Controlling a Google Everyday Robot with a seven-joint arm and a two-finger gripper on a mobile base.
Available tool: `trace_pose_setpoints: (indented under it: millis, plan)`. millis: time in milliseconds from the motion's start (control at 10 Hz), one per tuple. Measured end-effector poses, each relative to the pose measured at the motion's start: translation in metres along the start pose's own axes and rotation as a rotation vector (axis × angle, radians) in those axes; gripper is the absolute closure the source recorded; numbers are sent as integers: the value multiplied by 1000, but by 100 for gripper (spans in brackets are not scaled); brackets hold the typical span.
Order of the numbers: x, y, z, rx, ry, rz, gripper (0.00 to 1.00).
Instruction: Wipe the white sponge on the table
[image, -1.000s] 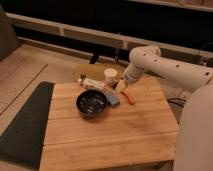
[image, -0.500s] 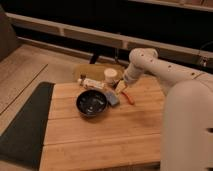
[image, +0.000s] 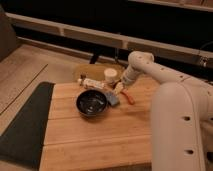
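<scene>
Arm (image: 172, 85) nearer; gripper (image: 120, 86) beside one white sponge (image: 110, 75).

A small, short, cylinder-like white sponge (image: 110, 75) stands upright near the far edge of the rectangular, light-brown wooden table (image: 95, 137), roughly midway along that edge, with its flat round top facing up. The table is built of wide bamboo-like planks running along its length, and its near half lies bare in the camera view. The robot's gripper (image: 120, 87) hangs low over the tabletop just beside the sponge on the side toward the arm; whether the two touch cannot be told.
</scene>
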Motion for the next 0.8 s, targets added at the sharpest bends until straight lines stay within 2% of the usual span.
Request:
trace_pose_setpoints:
  millis: [300,500,800]
  plan:
    - [-15,0,18,-46,6,-17,35]
    - [-17,3,31,-78,25,-23,35]
    - [-17,3,32,-82,28,-23,35]
